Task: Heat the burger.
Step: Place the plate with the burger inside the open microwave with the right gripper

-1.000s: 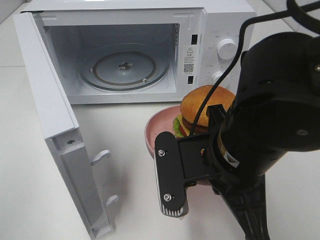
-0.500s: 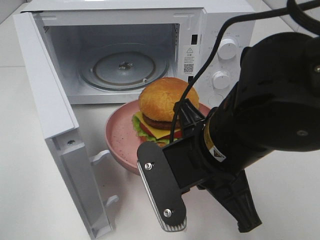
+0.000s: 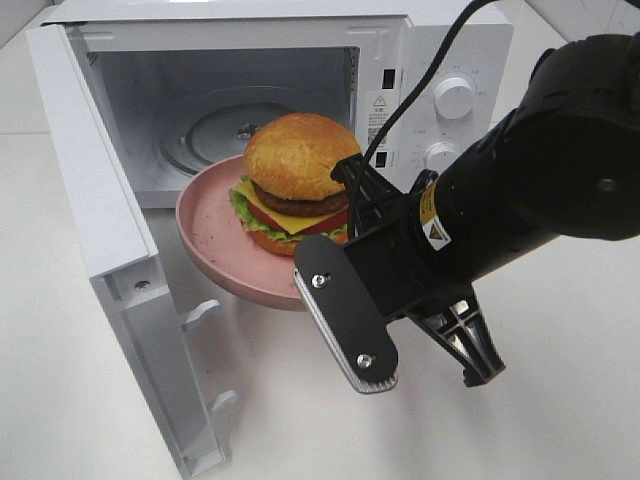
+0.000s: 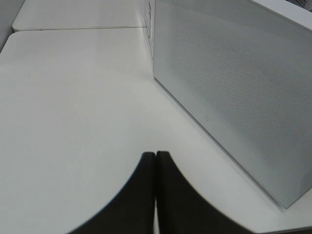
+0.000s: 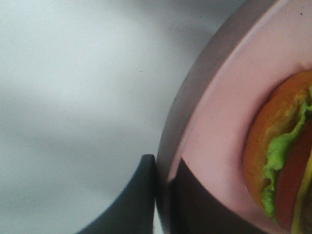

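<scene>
A white microwave oven (image 3: pixel 440 35) is seen from a high camera on a white worktop (image 3: pixel 80 400). Its white hinged door (image 3: pixel 95 190) is swung wide open at the oven's left side. A round clear glass turntable (image 3: pixel 205 140) is seen inside the oven's cavity. Two white round dials (image 3: pixel 455 97) are set on the oven's front panel, right of the cavity.

A round hamburger (image 3: pixel 295 165), with a golden-brown bun, yellow cheese, a dark patty, red tomato and green lettuce, is carried on a round pink speckled plate (image 3: pixel 210 225). The plate is held at the mouth of the oven's cavity, in front of the turntable, with its shadow cast on the worktop below. The burger is placed on the side of the plate farther from the oven's door.

The large black right arm (image 3: pixel 530 190) is reached in from the oven's right, in front of the dials. In the right wrist view, the plate's rim is clamped between the two dark fingers (image 5: pixel 139 200) of the right gripper (image 5: pixel 163 195), one finger under the rim and one on top, just beside the burger's lettuce edge.

In the left wrist view, the dark fingers (image 4: pixel 141 195) of the left gripper (image 4: pixel 155 190) are pressed together, with nothing between them, above bare worktop. A white panel with a fine dotted pattern (image 4: pixel 234 83) is seen near them.
</scene>
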Controlling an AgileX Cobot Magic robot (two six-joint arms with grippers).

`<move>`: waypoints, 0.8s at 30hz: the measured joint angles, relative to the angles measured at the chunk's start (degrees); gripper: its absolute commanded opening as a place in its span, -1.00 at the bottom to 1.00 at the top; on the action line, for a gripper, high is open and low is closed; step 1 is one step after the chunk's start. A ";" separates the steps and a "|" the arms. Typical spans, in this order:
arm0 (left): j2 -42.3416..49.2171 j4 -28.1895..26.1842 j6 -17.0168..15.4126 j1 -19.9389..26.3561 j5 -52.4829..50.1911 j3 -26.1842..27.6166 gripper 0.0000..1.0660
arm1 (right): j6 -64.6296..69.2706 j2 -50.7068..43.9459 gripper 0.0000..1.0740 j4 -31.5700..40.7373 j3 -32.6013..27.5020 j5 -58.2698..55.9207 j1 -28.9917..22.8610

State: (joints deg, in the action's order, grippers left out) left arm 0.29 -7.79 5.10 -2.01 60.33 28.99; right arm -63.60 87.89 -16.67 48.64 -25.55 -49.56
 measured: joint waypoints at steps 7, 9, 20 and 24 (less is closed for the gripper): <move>0.00 0.00 0.00 0.00 0.00 0.00 -0.99 | -8.02 3.09 -1.00 4.58 1.83 3.15 4.13; 0.00 0.00 0.00 0.00 0.00 0.00 -0.99 | -10.20 4.47 -1.00 6.07 3.04 2.98 4.64; 0.00 0.00 0.00 0.00 0.00 0.00 -0.99 | -18.45 11.23 -1.00 8.59 12.95 3.09 6.19; 0.00 0.00 0.00 0.00 0.00 0.00 -0.99 | -19.42 15.58 -1.00 9.05 17.65 1.55 8.02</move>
State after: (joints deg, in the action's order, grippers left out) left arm 0.29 -7.79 5.10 -2.01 60.33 28.99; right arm -83.02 103.48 -7.62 66.29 -24.01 -41.54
